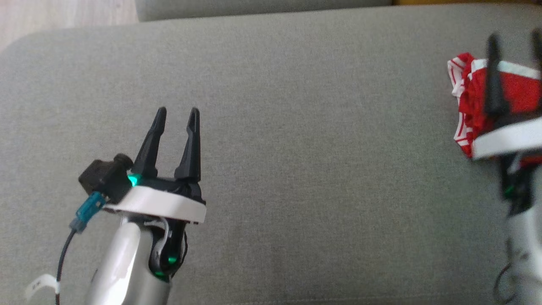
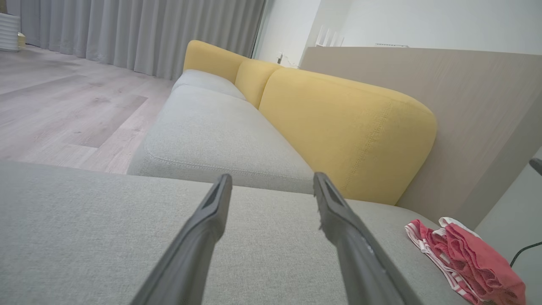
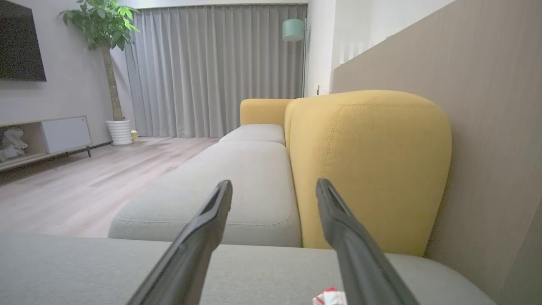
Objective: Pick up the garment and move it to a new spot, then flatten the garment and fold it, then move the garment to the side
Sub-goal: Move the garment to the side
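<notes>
Left gripper [image 1: 178, 111], lower left of frame, fingers spread and empty over the grey cushion [image 1: 296, 127]. Right gripper [image 1: 514, 36], upper right, fingers apart, grasping nothing. Red-and-white garment [image 1: 518, 91] lies folded on the cushion beneath it.

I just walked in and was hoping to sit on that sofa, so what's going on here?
A two-armed robot is working over the grey sofa seat. A red and white striped garment lies folded in a compact bundle near the seat's right end. The right gripper is above it, jaws open and holding nothing. The left gripper is also open, over bare cushion well apart from the garment.
</notes>
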Robot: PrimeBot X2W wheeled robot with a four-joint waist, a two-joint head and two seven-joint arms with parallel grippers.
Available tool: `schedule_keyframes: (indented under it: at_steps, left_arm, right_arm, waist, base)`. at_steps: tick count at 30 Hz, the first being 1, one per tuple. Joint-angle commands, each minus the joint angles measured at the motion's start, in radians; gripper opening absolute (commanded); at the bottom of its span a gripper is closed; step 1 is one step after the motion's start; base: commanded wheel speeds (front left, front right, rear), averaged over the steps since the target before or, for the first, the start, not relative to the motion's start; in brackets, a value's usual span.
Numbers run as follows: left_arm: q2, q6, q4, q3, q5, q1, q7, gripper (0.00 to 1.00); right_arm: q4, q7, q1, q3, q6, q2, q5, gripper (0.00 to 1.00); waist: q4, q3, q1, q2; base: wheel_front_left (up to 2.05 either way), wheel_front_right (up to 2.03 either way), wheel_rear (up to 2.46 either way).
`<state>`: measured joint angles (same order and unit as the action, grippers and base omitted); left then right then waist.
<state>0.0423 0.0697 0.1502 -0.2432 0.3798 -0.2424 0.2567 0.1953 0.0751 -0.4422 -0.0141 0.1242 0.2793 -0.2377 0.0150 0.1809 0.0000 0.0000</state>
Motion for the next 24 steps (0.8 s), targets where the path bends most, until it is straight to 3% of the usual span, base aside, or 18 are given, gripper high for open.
schedule_keyframes:
  at_steps: [1, 3, 10, 24]
  left_arm:
    - [0.008, -0.004, -0.037, 0.039, -0.002, -0.007, 0.005, 1.00]
    - [0.008, -0.008, -0.036, 0.043, -0.002, 0.021, 0.005, 1.00]
    - [0.008, -0.016, -0.033, 0.035, -0.049, 0.108, 0.005, 1.00]
    - [0.008, -0.045, -0.066, 0.049, -0.067, 0.149, 0.005, 1.00]
  right_arm:
    - [-0.048, 0.025, 0.031, 0.012, 0.007, -0.033, 0.011, 1.00]
    - [-0.066, 0.067, 0.118, 0.021, 0.007, -0.107, 0.043, 1.00]
    - [-0.058, 0.158, 0.287, 0.037, 0.007, -0.200, 0.156, 1.00]
    - [-0.042, 0.185, 0.340, 0.029, 0.007, -0.228, 0.180, 1.00]
  waist:
    - [0.011, -0.028, 0.0000, 0.0000]
    - [0.018, -0.054, 0.0000, 0.0000]
    - [0.020, -0.104, 0.0000, 0.0000]
    - [0.022, -0.115, 0.0000, 0.0000]
  base:
    - [0.00, 0.00, 0.00]
    - [0.00, 0.00, 0.00]
    - [0.00, 0.00, 0.00]
    - [0.00, 0.00, 0.00]
